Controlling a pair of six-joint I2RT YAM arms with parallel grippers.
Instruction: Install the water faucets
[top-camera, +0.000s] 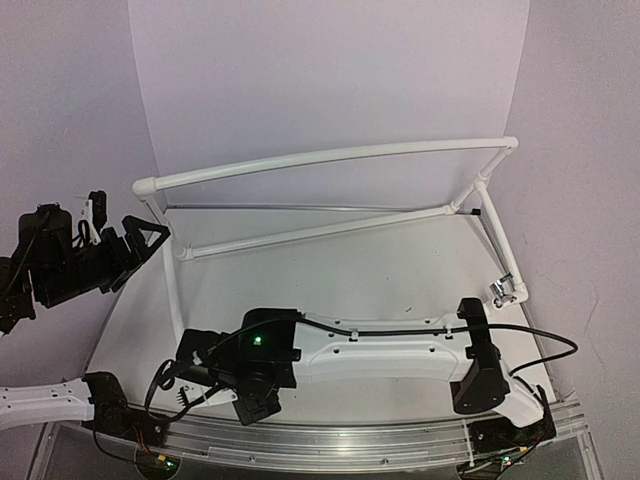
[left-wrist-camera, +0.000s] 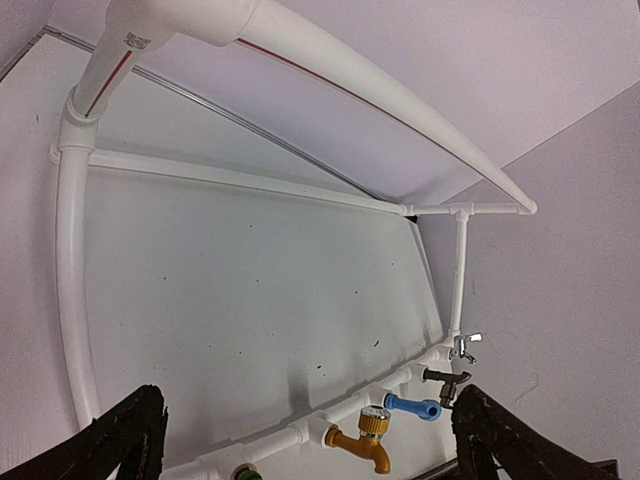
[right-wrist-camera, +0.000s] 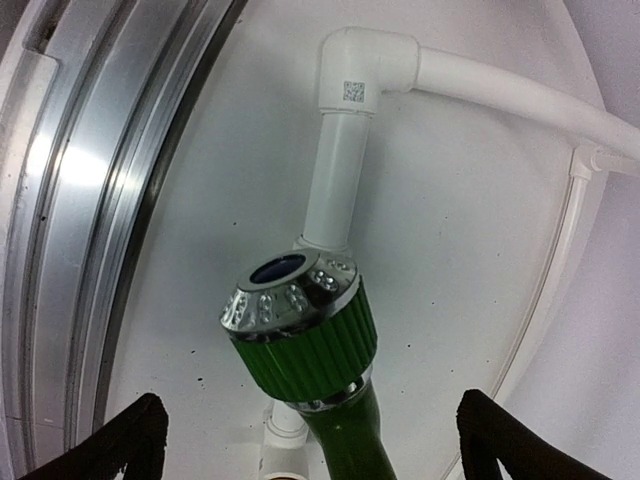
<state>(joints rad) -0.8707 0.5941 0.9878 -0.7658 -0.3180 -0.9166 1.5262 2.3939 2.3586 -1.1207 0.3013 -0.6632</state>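
The white counter (top-camera: 350, 270) is the biggest thing. On it stands a white pipe frame (top-camera: 330, 155). It has one long pipe up high at the back and lower pipes running around the sides.

The right arm (top-camera: 400, 350) lies low across the front of the counter and reaches toward the left. The left arm (top-camera: 60, 262) is held up at the left side.

The left hand (left-wrist-camera: 310, 420) is spread wide and holds nothing. The right hand (right-wrist-camera: 310, 410) is spread wide too. One finger is on each side of the green faucet (right-wrist-camera: 305, 350), and neither one touches it.

In the right wrist view, the green faucet's long way runs up and down the picture, tilted a bit. Its shiny cap end points toward the white corner piece (right-wrist-camera: 365, 70), and its green body goes off the bottom edge.

The other faucets sit in a row along the front pipe. The golden-orange faucet (left-wrist-camera: 365, 440) has its knob on top and its spout pointing down. The blue faucet (left-wrist-camera: 412, 406) sticks out sideways. The dark grey faucet (left-wrist-camera: 445, 378) is next, and the silver faucet (left-wrist-camera: 462, 347) stands at the far right corner.
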